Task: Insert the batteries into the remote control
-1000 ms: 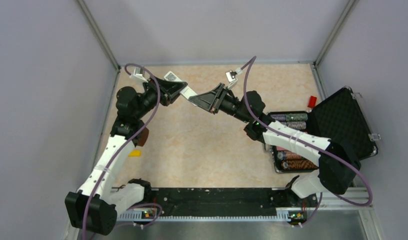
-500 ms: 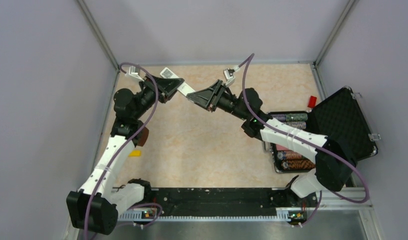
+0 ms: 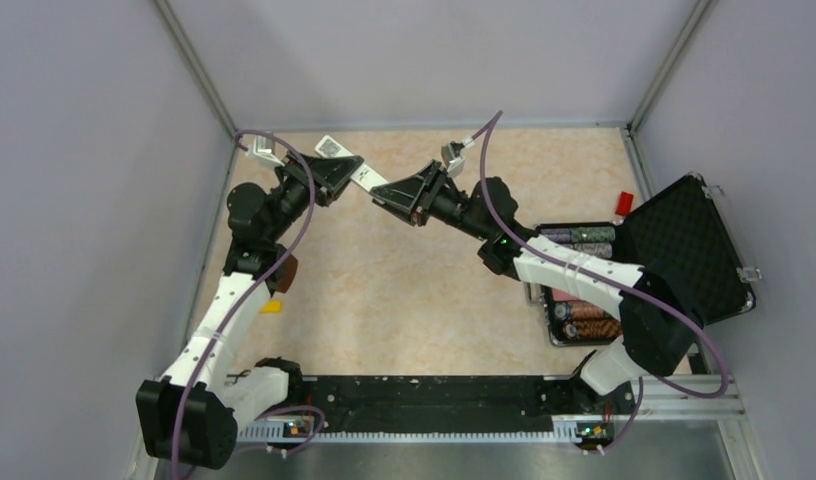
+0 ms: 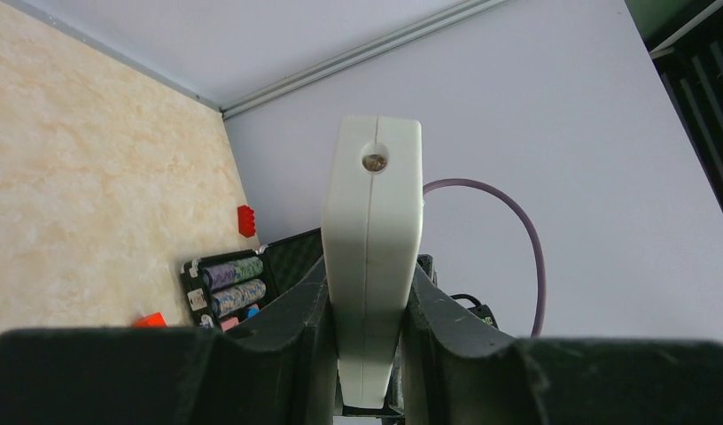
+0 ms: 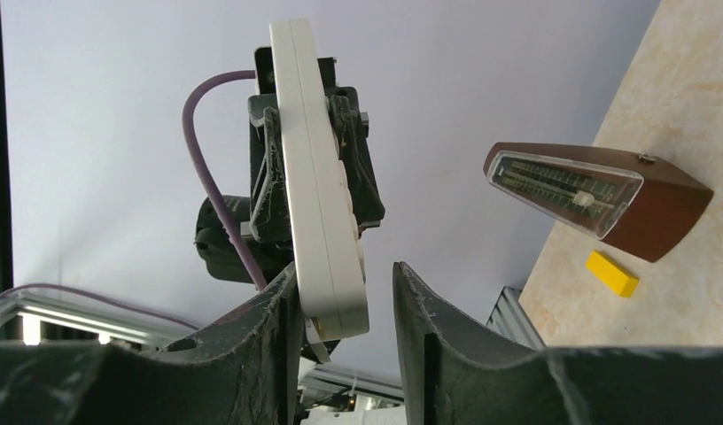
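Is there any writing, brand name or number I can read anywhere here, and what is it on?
No text here is legible.
remote control: tiny marks on its face in the overhead view, too small to read.
wrapped cylinders in the black case: patterned labels, blurred.
metronome: scale ticks, no readable numbers.

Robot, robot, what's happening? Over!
Left fingers shut on remote, held in the air. Right fingers open around its other end. Nothing seen in the way.
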Robot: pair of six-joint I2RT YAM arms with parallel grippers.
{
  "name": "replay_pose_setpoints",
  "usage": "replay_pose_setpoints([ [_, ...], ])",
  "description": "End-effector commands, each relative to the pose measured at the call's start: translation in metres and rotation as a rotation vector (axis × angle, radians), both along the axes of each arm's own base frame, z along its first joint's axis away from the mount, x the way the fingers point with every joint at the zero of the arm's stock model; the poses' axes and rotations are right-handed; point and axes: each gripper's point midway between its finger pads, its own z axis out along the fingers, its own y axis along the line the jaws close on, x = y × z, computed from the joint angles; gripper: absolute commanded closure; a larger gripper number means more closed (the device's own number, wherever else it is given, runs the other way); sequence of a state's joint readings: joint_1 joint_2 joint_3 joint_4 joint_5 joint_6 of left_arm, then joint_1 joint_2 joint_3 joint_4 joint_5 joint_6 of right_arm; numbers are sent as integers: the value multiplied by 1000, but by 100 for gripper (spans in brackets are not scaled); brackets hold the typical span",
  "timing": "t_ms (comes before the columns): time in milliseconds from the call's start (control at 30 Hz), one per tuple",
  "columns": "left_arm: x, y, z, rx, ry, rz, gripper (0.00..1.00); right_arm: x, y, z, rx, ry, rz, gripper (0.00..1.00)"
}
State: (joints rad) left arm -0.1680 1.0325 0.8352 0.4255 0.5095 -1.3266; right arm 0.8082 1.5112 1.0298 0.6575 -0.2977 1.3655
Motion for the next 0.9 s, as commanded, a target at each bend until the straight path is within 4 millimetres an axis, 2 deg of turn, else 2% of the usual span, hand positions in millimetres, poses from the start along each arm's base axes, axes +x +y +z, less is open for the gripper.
replay_pose_setpoints([
  [0, -27, -1, 56, -86, -199, -35, 100, 6, 8, -42, -91, 122, 5, 61],
  [333, -42, -17, 51, -125, -124, -128, 100, 12, 15, -50, -92, 154, 12, 60],
  [633, -58, -35, 56, -142, -126, -190, 100, 13, 23, -62, -115, 173, 22, 65],
  [767, -59, -36, 56, -138, -128, -190, 100, 13, 24, -66, -119, 182, 24, 73],
  [867, -59, -34, 55, -116, -129, -168, 100, 13, 23, -62, -105, 168, 23, 69],
])
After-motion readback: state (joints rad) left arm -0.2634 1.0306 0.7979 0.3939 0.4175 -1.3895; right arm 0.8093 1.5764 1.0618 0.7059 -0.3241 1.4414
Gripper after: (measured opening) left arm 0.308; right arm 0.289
